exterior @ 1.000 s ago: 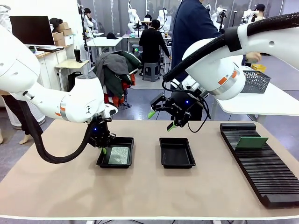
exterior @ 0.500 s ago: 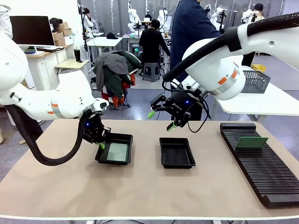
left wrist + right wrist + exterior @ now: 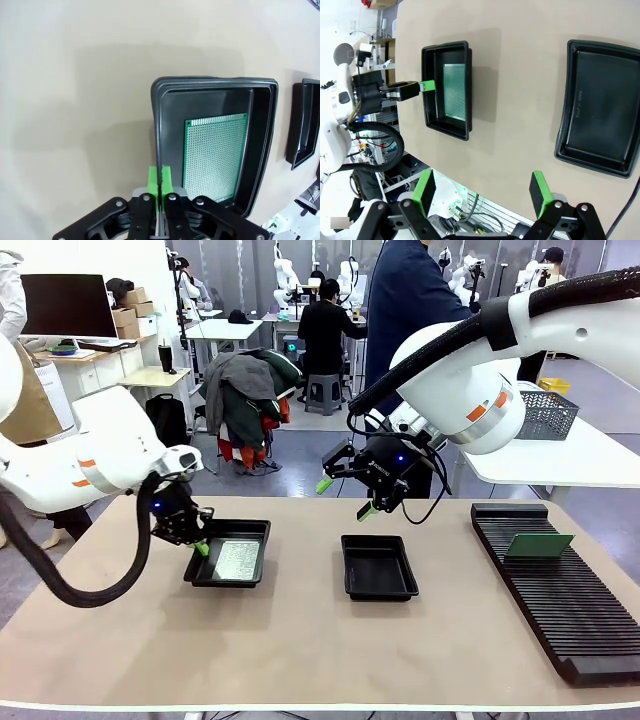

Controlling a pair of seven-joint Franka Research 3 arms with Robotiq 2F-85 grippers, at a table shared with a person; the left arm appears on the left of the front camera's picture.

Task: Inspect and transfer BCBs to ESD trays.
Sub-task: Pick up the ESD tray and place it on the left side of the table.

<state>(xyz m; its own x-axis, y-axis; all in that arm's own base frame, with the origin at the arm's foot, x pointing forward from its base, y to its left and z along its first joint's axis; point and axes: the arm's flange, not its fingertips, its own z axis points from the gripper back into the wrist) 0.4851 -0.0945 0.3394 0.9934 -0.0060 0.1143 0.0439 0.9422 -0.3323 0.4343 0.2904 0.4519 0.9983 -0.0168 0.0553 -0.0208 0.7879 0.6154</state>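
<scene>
The left gripper (image 3: 200, 548), pads pressed together, pinches the left rim of a tray (image 3: 224, 583). A board (image 3: 236, 558) lies flat inside that tray. The right gripper (image 3: 345, 497) hangs right of that tray, spread wide and holding nothing, above the second tray (image 3: 380, 596).

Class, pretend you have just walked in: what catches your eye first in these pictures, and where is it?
The left gripper is pinched shut on the rim of the left ESD tray, which holds a green BCB. The right gripper hangs open above the empty middle ESD tray. Far right, another BCB sits on the long black rack.
</scene>
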